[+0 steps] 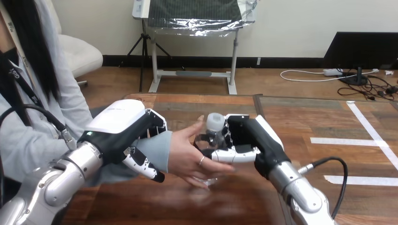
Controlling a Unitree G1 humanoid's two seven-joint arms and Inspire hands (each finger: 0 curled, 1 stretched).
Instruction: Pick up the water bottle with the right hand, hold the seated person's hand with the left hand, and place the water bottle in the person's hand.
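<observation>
Clear plastic with a pale cap, the water bottle [214, 125] stands upright at the frame's centre, clasped in the curled fingers of the right hand [244, 140]. The person's hand [190, 157] lies open just left of it, thumb raised beside the bottle and fingers stretched below. Further left, the left hand [124, 136] is curled round the person's wrist [158, 151]. The handover looks close: lower the bottle squarely into the open hand, steady the wrist, and loosen the right fingers only once the person grips, lest it tip onto the wooden table [300, 117]

Clear plastic water bottle [213, 132] (white cap), glossy wooden table [244, 197].
</observation>
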